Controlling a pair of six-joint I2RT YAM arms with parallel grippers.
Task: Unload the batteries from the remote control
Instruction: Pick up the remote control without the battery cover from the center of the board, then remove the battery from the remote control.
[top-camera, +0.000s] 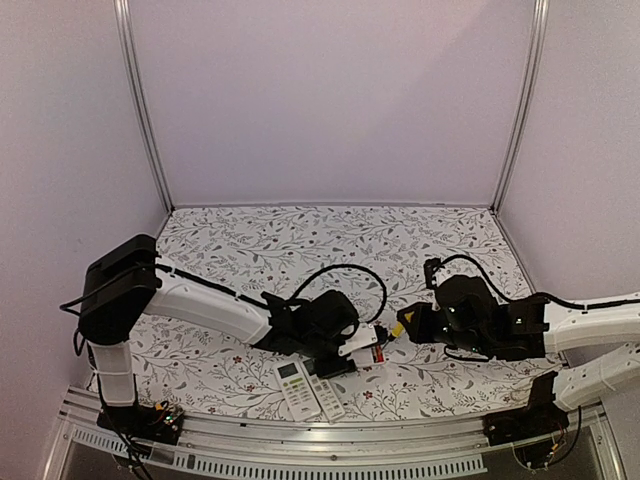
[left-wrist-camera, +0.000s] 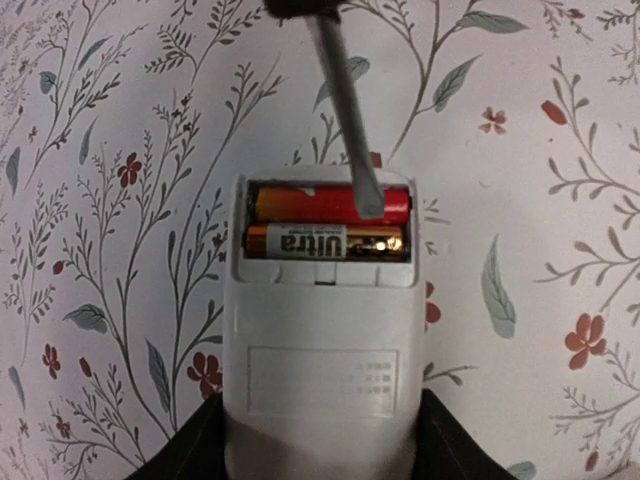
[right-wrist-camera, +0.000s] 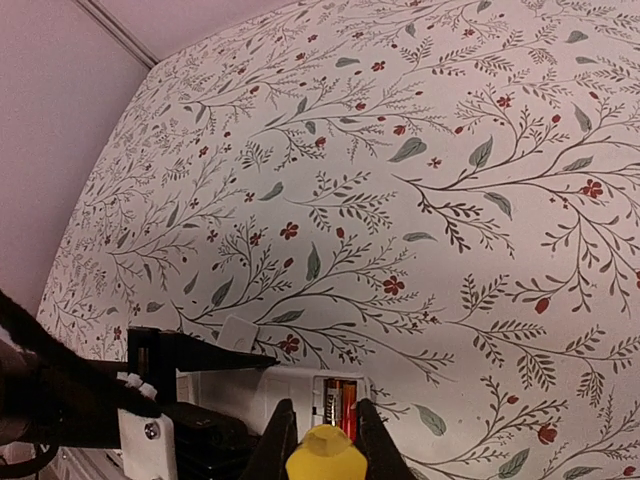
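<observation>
Left gripper (left-wrist-camera: 318, 432) pinches the white remote control (left-wrist-camera: 320, 370), both batteries (left-wrist-camera: 325, 243) lying in its open bay; right gripper (right-wrist-camera: 323, 428), clamped on a screwdriver (left-wrist-camera: 345, 110), sets the tip on the far red cell (left-wrist-camera: 295, 205), which next needs levering out.

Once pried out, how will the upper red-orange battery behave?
The smooth red-orange cylindrical battery would probably roll on the flat floral table. Seated snugly in the white plastic remote, it may pop out suddenly under the yellow-handled screwdriver.
</observation>
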